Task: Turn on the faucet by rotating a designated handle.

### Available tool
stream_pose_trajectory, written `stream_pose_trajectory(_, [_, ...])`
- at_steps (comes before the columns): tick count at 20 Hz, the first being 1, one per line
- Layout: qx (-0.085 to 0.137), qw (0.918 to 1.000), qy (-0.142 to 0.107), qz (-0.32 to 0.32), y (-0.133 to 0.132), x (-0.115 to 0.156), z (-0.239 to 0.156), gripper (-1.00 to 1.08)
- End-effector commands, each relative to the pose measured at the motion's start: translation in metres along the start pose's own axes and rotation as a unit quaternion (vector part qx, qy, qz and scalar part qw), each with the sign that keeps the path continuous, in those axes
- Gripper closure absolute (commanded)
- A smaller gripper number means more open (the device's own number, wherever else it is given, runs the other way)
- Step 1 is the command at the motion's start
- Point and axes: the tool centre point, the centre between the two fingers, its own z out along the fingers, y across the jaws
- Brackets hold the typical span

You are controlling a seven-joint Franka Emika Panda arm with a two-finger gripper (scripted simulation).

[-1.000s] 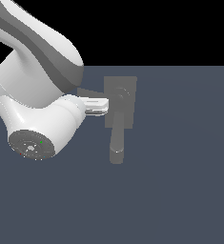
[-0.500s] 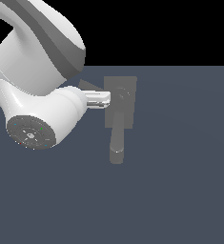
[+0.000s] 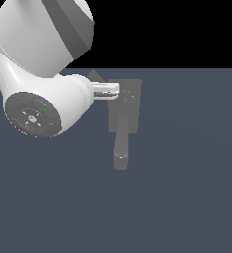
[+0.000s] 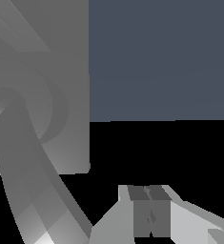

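Dull grey faucet (image 3: pixel 125 106) stands upright, thick spout (image 3: pixel 121 148) toward the viewer.

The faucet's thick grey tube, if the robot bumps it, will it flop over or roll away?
Probably neither. The tube spout looks thick and smoothly rounded, so likely stiff, not floppy. It juts out from a flat base plate standing upright, so it should not roll or tip. Its smooth curve might let the end effector slide off.

The exterior view looks steeply down; the wrist view sits apparently very close to the shared dull grey faucet (image 3: pixel 124 106) (image 4: pixel 37 95).
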Motion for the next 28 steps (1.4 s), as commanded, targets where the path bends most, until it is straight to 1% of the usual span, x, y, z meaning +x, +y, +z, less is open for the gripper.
stream_pose_trajectory(1, [0.0,1.0,-0.007,0.002,-0.003,-0.016,0.002,1.08])
stream_pose_trajectory(2, [0.0,1.0,-0.007,0.002,-0.003,-0.016,0.002,1.08])
stream_pose_trajectory(3, [0.0,1.0,0.0,0.001,-0.002,-0.005,0.001,1.08])
stream_pose_trajectory(21, [0.0,1.0,-0.007,0.002,-0.053,-0.058,0.002,1.08])
stream_pose_trajectory(22, [0.0,1.0,-0.007,0.002,-0.053,-0.058,0.002,1.08])
stream_pose_trajectory(23, [0.002,1.0,0.003,0.006,-0.049,-0.042,-0.002,1.08])
stream_pose_trajectory(28, [0.001,1.0,0.0,0.005,-0.068,-0.05,-0.001,1.08])
